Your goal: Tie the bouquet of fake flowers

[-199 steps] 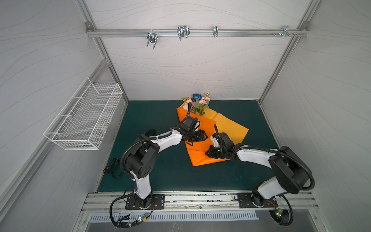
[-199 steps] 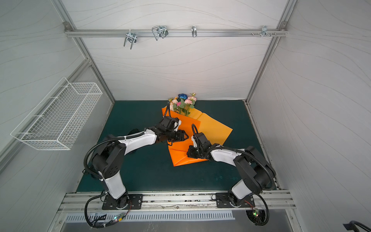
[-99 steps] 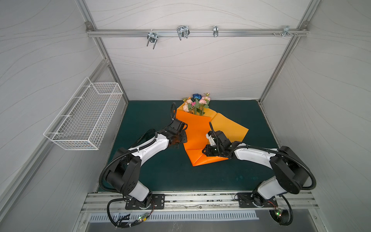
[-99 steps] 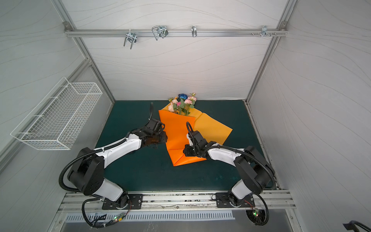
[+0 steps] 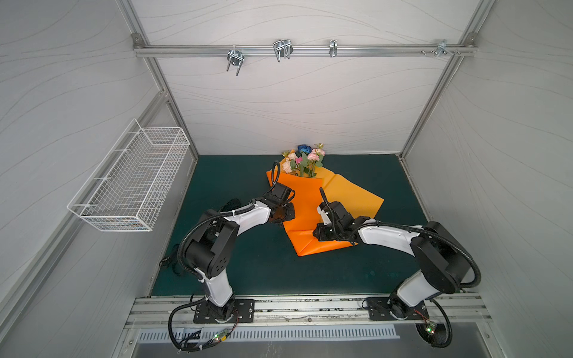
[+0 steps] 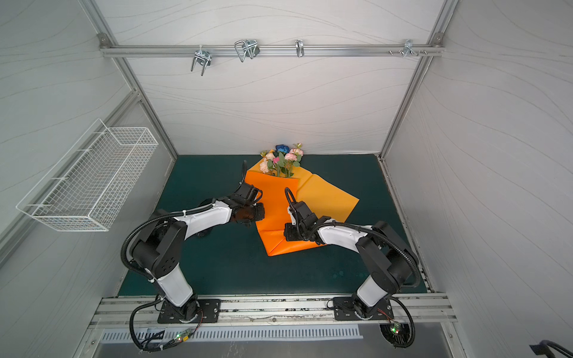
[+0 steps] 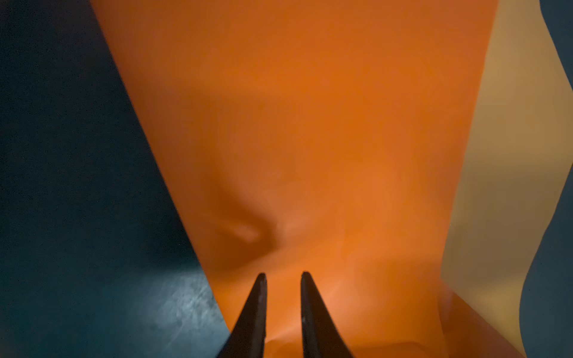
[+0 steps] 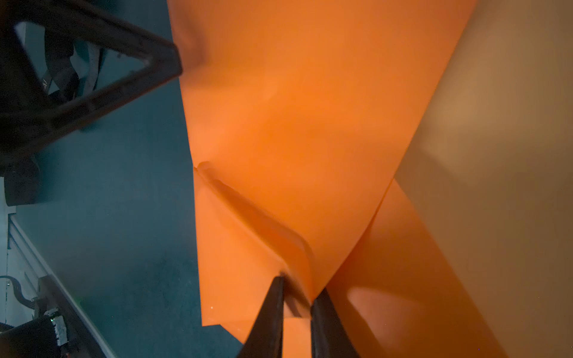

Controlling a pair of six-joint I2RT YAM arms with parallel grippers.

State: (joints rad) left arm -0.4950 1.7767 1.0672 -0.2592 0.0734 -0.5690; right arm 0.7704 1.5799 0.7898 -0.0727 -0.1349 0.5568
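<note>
Green table (image 5: 248, 263), paper (image 5: 305, 198) over bouquet (image 5: 302, 159).
Fold pinched by right end effector (image 8: 300, 285); left end effector (image 7: 283, 274): hold unclear; tugging may tear paper.

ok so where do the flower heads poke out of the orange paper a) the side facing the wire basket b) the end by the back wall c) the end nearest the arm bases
b: the bouquet of fake flowers sticks out of the orange wrapping paper at its end by the back wall.
</note>
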